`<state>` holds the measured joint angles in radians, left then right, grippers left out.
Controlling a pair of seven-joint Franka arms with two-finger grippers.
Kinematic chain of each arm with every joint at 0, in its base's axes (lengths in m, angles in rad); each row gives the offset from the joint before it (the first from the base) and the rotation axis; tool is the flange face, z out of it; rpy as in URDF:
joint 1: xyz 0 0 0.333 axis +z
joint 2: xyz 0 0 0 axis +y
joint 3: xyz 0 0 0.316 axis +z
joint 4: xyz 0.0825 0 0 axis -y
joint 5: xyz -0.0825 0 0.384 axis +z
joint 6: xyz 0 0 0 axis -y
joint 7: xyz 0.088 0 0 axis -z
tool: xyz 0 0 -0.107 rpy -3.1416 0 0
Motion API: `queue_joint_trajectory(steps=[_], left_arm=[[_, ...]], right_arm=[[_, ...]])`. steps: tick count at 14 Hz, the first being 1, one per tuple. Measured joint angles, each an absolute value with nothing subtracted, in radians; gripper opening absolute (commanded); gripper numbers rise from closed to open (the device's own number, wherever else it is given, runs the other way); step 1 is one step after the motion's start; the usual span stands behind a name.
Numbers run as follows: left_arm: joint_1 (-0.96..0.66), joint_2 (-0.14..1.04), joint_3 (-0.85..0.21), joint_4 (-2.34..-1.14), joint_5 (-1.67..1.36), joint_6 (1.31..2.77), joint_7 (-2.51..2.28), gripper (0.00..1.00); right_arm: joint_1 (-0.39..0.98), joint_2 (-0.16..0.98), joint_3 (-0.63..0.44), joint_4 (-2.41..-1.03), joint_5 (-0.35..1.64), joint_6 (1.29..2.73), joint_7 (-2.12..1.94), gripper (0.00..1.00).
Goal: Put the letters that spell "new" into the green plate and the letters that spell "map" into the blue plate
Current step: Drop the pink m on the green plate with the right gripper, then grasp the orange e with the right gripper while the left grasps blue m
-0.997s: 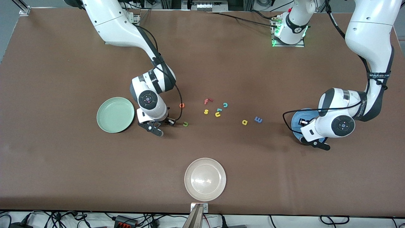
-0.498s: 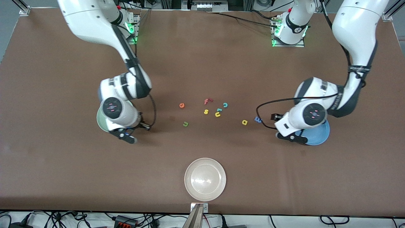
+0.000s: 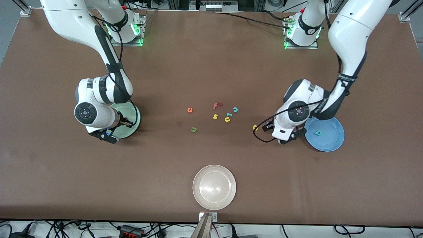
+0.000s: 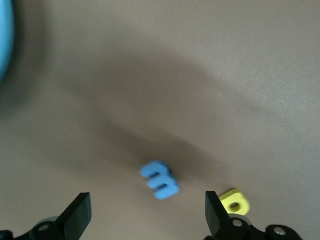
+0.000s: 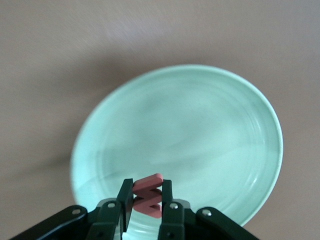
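Right wrist view reveals fingers (image 5: pixel 170 207) pinching salmon "w" (image 5: pixel 147 196).

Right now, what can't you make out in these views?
Front view: the blue m, under the open left gripper, is hidden by that arm's wrist.
Front view: the salmon w, pinched in the right gripper over the green plate, is hidden by that wrist.
Left wrist view: the blue plate is cut off by the edge.

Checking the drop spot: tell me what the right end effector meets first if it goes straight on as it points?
Probably the green plate; the right end effector, holding the salmon-red "w", points at it.
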<state>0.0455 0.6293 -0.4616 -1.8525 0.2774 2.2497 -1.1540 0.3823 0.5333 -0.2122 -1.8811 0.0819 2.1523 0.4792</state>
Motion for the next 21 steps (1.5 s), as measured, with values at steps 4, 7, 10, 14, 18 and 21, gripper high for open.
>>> queue_joint_trajectory(steps=[4, 7, 10, 14, 18, 21], left_arm=[[0.041, 0.628, -0.462, -1.920, 0.277, 2.364, -1.261, 1.00], [0.054, 0.628, -0.458, -1.938, 0.278, 2.404, -1.266, 0.77], [0.076, 0.627, -0.457, -1.938, 0.278, 2.425, -1.266, 0.61], [0.076, 0.628, -0.457, -1.941, 0.278, 2.431, -1.266, 0.59], [0.076, 0.640, -0.456, -1.949, 0.278, 2.456, -1.266, 0.28], [0.075, 0.645, -0.458, -1.948, 0.278, 2.472, -1.266, 0.05]], right_arm=[[0.363, 0.549, -0.216, -1.895, 0.082, 2.162, 0.459, 1.00], [0.372, 0.540, -0.209, -1.869, 0.082, 2.165, 0.450, 1.00], [0.437, 0.523, -0.172, -1.845, 0.082, 2.166, 0.433, 1.00], [0.615, 0.533, -0.151, -1.844, 0.087, 2.212, 0.457, 0.83], [0.684, 0.548, -0.145, -1.845, 0.109, 2.245, 0.461, 0.79], [0.726, 0.562, -0.139, -1.846, 0.180, 2.346, 0.461, 0.79]])
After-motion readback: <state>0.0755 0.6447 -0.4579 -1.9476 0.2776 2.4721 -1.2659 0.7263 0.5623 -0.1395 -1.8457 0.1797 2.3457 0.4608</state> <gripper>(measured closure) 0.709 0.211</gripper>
